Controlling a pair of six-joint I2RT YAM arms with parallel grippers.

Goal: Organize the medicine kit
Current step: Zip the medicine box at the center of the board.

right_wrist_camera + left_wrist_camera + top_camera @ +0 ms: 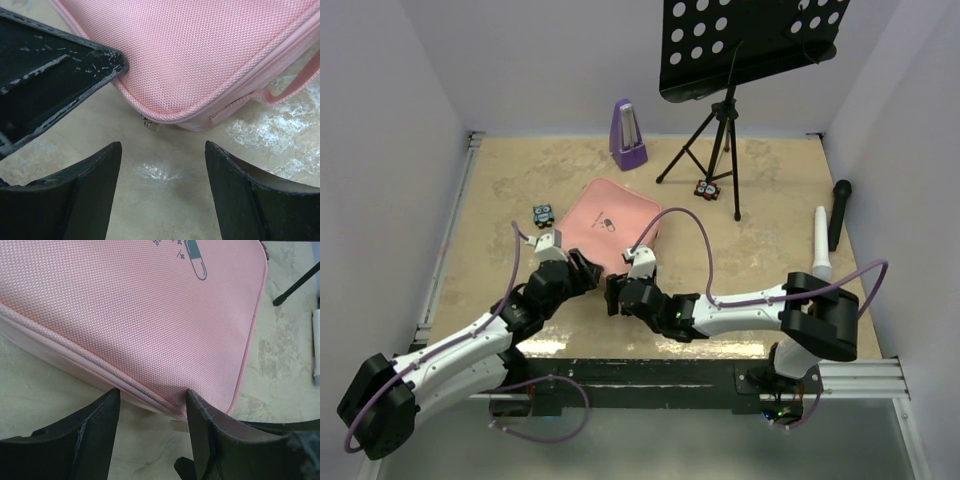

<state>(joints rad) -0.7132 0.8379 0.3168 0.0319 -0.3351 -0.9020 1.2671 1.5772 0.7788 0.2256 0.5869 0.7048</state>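
The pink medicine kit (611,224) lies zipped shut and flat on the table, its pill logo (198,260) facing up. My left gripper (588,271) is open, and its fingertips (114,396) reach the kit's near corner edge with nothing clamped. A small metal zip pull (179,425) hangs from the kit's zip at that corner. Just short of the same corner (165,107), my right gripper (162,146) stands open over bare table. The zip pull (148,122) sits ahead of it and the pink side strap (295,84) to its right. The left gripper's finger (60,75) crosses that view's upper left.
A purple metronome (627,135) stands at the back. A black music stand (720,120) on a tripod is behind the kit to the right. A black microphone (840,212) and a white tube (820,240) lie at the right. Small owl-shaped figures sit near the kit.
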